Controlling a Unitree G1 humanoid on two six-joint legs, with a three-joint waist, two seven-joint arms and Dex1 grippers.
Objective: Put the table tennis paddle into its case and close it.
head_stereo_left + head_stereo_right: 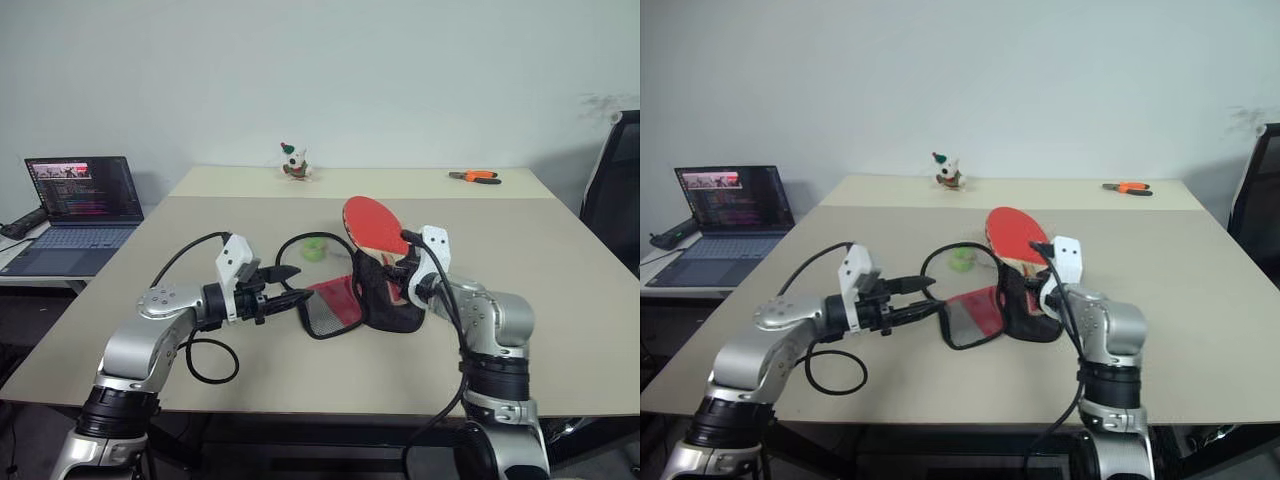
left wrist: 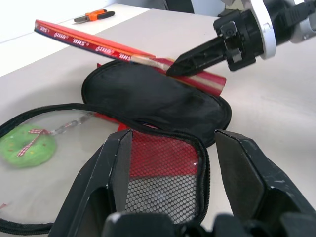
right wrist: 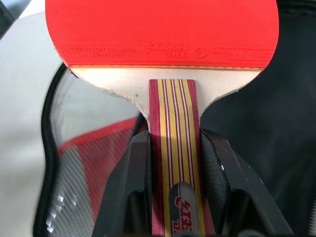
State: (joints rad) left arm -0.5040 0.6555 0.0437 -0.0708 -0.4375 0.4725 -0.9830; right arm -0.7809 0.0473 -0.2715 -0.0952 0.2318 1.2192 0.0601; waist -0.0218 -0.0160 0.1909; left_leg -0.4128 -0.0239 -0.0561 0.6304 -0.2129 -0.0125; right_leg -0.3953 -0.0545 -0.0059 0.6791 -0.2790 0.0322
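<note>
The table tennis paddle (image 1: 375, 222) hangs tilted above the table, its red face up and away from me. My right gripper (image 1: 401, 260) is shut on its striped wooden handle (image 3: 173, 128), one finger on each side. Right under the paddle the case (image 1: 390, 300) lies unzipped, its black half beneath the handle and its red mesh flap (image 1: 330, 305) spread toward my left. At the outer edge of that flap my left gripper (image 1: 292, 285) stands open, and the mesh (image 2: 163, 168) shows between its fingers. A small green tag (image 1: 314, 250) lies inside the clear part of the case.
An open laptop (image 1: 80, 190) sits on a side table at the far left. A small figurine (image 1: 294, 162) and orange pliers (image 1: 475, 177) lie near the table's back edge. A black chair (image 1: 615, 190) stands at the right.
</note>
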